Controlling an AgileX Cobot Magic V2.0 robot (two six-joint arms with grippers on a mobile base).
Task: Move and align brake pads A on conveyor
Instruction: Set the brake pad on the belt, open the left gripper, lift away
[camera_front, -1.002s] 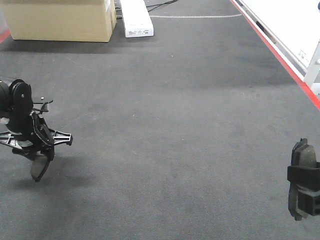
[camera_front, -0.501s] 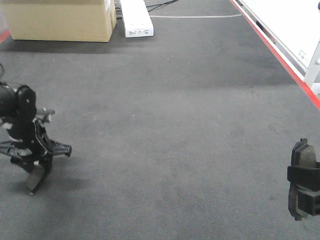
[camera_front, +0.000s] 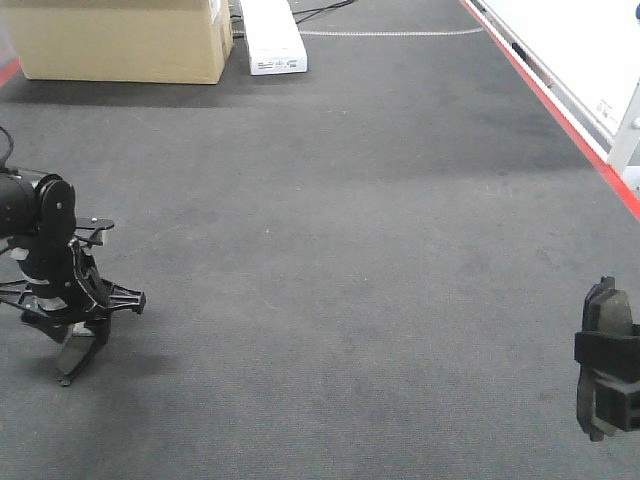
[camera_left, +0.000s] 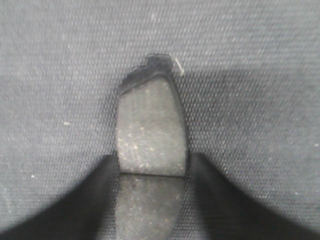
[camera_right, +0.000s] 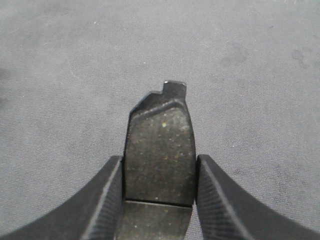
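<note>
The conveyor (camera_front: 350, 250) is a wide dark felt-like belt with a red edge (camera_front: 560, 110) on the right. At its left side my left gripper (camera_front: 72, 335) is shut on a brake pad (camera_front: 76, 355) held on end, its lower tip at or just above the belt. In the left wrist view that grey pad (camera_left: 150, 125) sits between the black fingers (camera_left: 102, 187) of the gripper (camera_left: 152, 165). At the right edge my right gripper (camera_front: 606, 375) holds another pad (camera_front: 608, 312) upright. In the right wrist view this pad (camera_right: 160, 140) is clamped in the gripper (camera_right: 159, 160) above bare belt.
A cardboard box (camera_front: 120, 40) and a long white box (camera_front: 272, 35) stand at the far end of the belt. Beyond the red edge on the right lies a white surface (camera_front: 590, 50) with a metal leg (camera_front: 625, 135).
My left gripper has dropped lower and slightly left with its pad, bringing the pad's tip down to the belt. The right gripper and its pad have not moved.
</note>
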